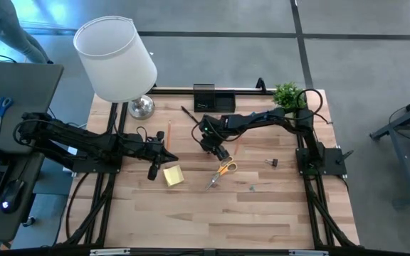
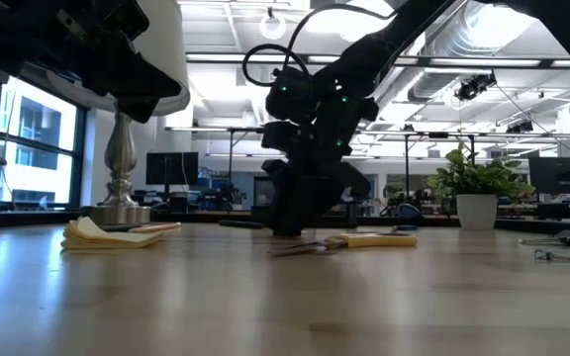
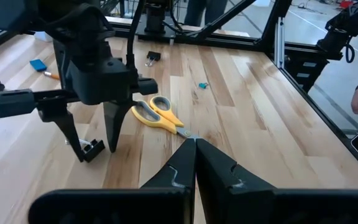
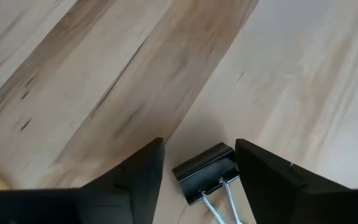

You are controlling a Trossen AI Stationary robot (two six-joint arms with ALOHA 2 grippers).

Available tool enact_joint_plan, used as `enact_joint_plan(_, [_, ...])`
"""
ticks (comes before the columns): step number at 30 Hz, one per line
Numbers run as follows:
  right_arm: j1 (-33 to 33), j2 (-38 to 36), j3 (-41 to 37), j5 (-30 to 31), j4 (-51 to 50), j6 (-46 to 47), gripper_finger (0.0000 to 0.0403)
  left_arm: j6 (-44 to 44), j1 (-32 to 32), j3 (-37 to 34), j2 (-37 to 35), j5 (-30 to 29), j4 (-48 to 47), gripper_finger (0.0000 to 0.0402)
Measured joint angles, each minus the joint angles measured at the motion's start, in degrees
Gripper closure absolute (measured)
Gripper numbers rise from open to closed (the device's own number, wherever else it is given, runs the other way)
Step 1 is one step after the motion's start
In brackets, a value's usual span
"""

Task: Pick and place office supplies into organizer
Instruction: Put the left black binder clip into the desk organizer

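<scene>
My right gripper (image 4: 199, 146) stands open and tipped steeply down at the table's middle (image 1: 216, 151). Its fingers are on either side of a small black binder clip (image 4: 207, 169) that lies flat on the wood, wire handles toward the wrist. The orange-handled scissors (image 1: 223, 171) lie just near of it. My left gripper (image 3: 195, 149) is shut on nothing and hangs over the table's left part (image 1: 171, 156), beside the yellow sticky-note pad (image 1: 173, 175). The black organizer (image 1: 214, 99) stands at the far edge. My right gripper comes at the binder clip from above, slanting, one finger (image 4: 138, 180) on each side of its black body. A gap shows at one side. The other finger (image 4: 272, 183) stands right at the clip's edge (image 4: 232, 163); I cannot tell whether it touches.
A second binder clip (image 1: 271, 163) lies toward the right. A pencil (image 1: 169, 131) and a black pen (image 1: 188, 114) lie near the lamp (image 1: 116, 57). A blue eraser (image 3: 38, 64) is by the far side, and the plant (image 1: 287, 94) is at the far right corner.
</scene>
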Motion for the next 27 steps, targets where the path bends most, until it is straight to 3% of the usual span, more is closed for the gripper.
enact_joint_plan(8, [-0.01, -0.10, 0.04, -0.05, -1.99, 1.81, 0.0239, -0.08, 0.00, 0.00, 0.00, 0.00, -0.02, 0.0401])
enact_joint_plan(17, [0.03, 0.00, 0.87, 0.28, -3.16, 4.86, 0.0298, -0.09, 0.00, 0.00, 0.00, 0.00, -0.02, 0.0401])
enact_joint_plan(27, [0.01, -0.03, 3.91, 0.69, -17.85, 14.03, 0.0344, -0.22, 0.01, 0.00, 0.00, 0.00, -0.11, 0.0401])
